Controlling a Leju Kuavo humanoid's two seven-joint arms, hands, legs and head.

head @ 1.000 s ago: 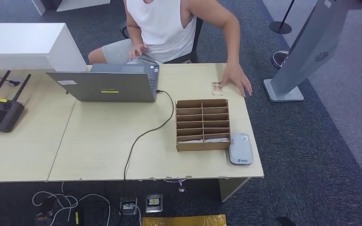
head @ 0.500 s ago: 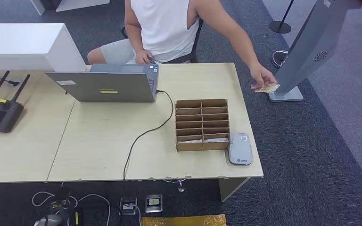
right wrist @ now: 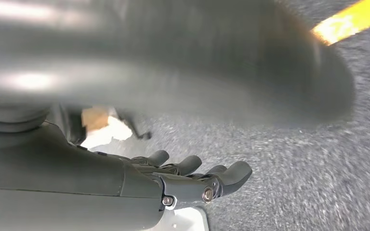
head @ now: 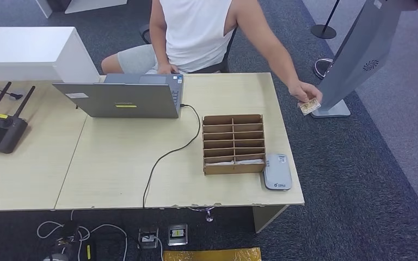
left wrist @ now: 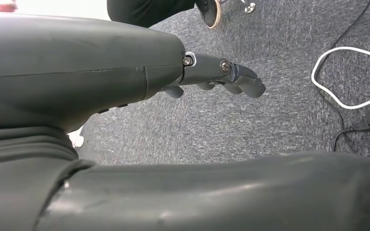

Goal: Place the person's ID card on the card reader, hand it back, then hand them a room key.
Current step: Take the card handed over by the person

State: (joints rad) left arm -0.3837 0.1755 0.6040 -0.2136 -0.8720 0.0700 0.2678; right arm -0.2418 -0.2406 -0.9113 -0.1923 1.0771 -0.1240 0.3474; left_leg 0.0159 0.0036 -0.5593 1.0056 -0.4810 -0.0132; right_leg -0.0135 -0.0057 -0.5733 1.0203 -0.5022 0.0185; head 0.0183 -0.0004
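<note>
Our pale wooden desk (head: 114,163) carries a slotted wooden card rack (head: 233,143) beside the rounded grey card reader (head: 278,171). The person's hand (head: 303,91) holds out the thin ID card (head: 309,106) past the desk's edge. Our left hand (left wrist: 212,77) and right hand (right wrist: 192,175) hang empty, fingers loosely apart; we judge the right should rise and pinch the card's flat edges.

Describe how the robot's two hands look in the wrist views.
The left hand has a smooth dark grey cover, a thick grey thumb, and darker fingers with silver screw heads at the base. The right hand looks alike: grey cover, dark fingers, small silver screws, its thumb blurred.
</note>
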